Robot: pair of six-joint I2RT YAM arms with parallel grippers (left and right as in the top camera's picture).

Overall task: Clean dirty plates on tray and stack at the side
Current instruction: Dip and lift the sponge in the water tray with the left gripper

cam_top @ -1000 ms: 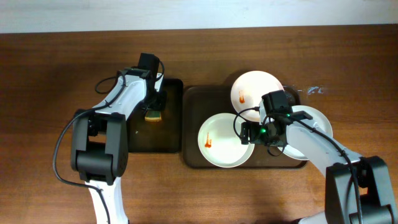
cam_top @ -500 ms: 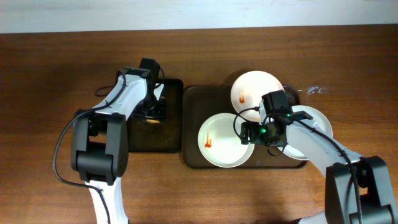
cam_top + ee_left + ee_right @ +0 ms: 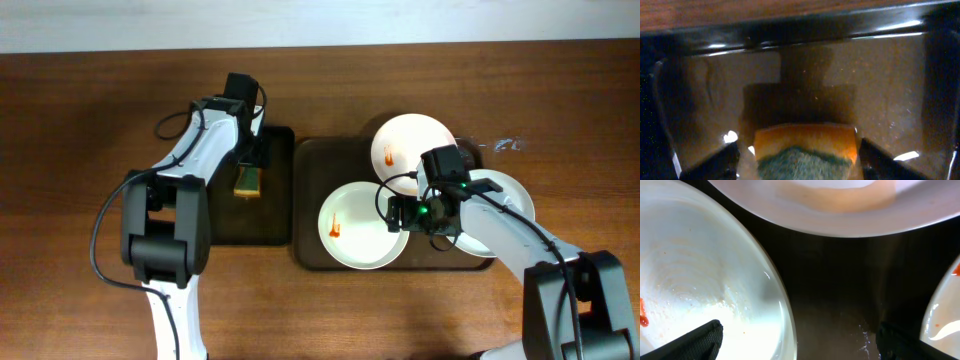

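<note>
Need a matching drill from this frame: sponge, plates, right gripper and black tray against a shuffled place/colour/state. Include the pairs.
Things:
1. sponge
2. plates
3. right gripper
4. black tray

Descriptions:
A. white with orange-red smears, on the brown tray
B. open, above the gap between plates
C. left of the brown tray
D. orange-yellow with a green face

Pairs: 1-D, 2-A, 3-B, 4-C
</note>
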